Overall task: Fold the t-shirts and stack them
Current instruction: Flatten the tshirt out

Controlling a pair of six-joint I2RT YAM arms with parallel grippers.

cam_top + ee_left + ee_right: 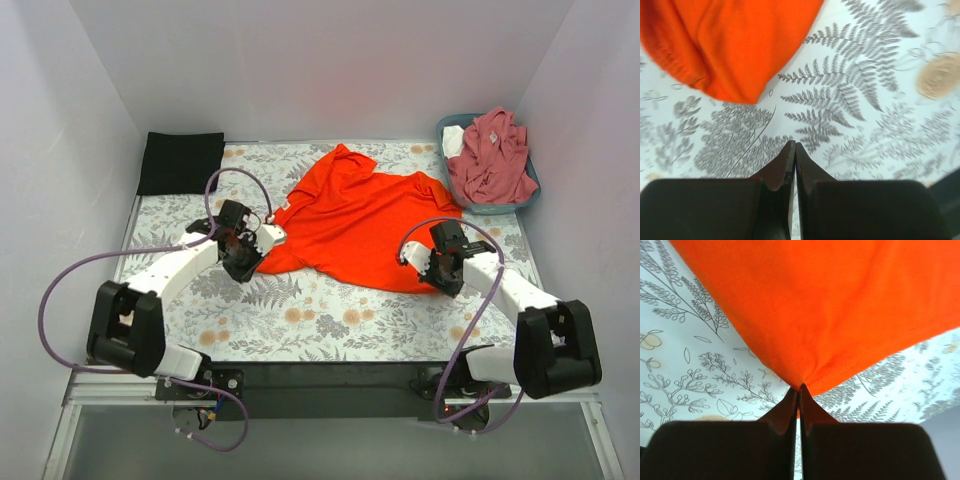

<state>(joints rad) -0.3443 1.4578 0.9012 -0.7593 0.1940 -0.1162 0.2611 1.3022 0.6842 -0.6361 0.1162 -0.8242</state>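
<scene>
- Top external: the orange-red t-shirt (360, 225) lies spread and rumpled in the middle of the floral table covering (300, 320).
- A black folded t-shirt (180, 162) sits at the far left corner, well apart from it.
- A dusty-pink t-shirt (492, 155) is heaped in the blue-grey basket (446, 124) at the far right corner.
- The left gripper (258, 255) is at the orange-red t-shirt's near left corner. The right gripper (412, 256) is at its near right edge. This view does not show how far either one is open.
- Left wrist: the two dark fingers (782, 165) are pressed together at the tips with nothing between them. They are over bare fern-printed covering. A rounded fold of the orange-red t-shirt lies ahead and to the left, apart from the tips.
- Right wrist: the fingers (785, 407) are closed tight on a hemmed corner of the orange-red t-shirt. The cloth is pinched right at the tips and fans upward from them across most of the view, with puckers running toward the pinch. Floral covering shows on both sides below it.
</scene>
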